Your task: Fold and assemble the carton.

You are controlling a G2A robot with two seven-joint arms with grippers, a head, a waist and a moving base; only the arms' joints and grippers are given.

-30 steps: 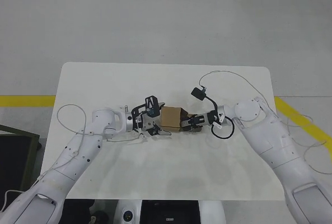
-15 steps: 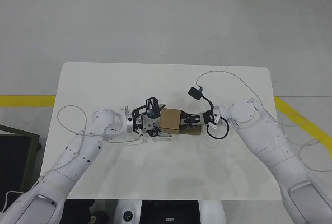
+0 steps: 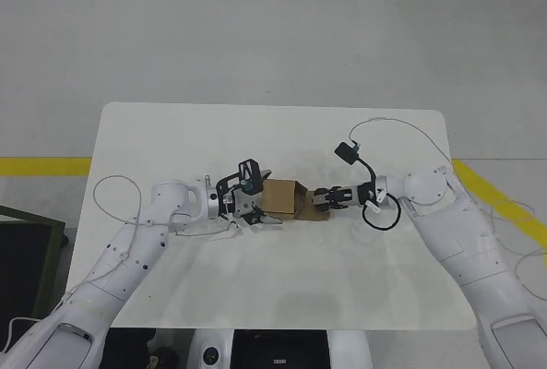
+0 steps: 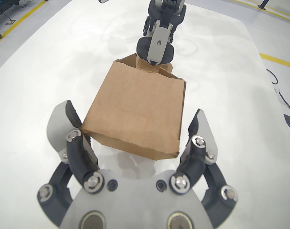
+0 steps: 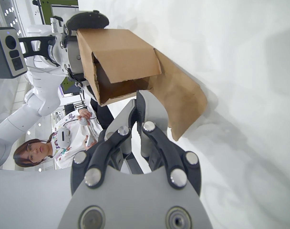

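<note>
We find no word, number or label that we can read anywhere in these views. The carton [image 4: 135, 110] turns only plain brown board towards us (its outer faces and the inside seen through its open end alike).
</note>
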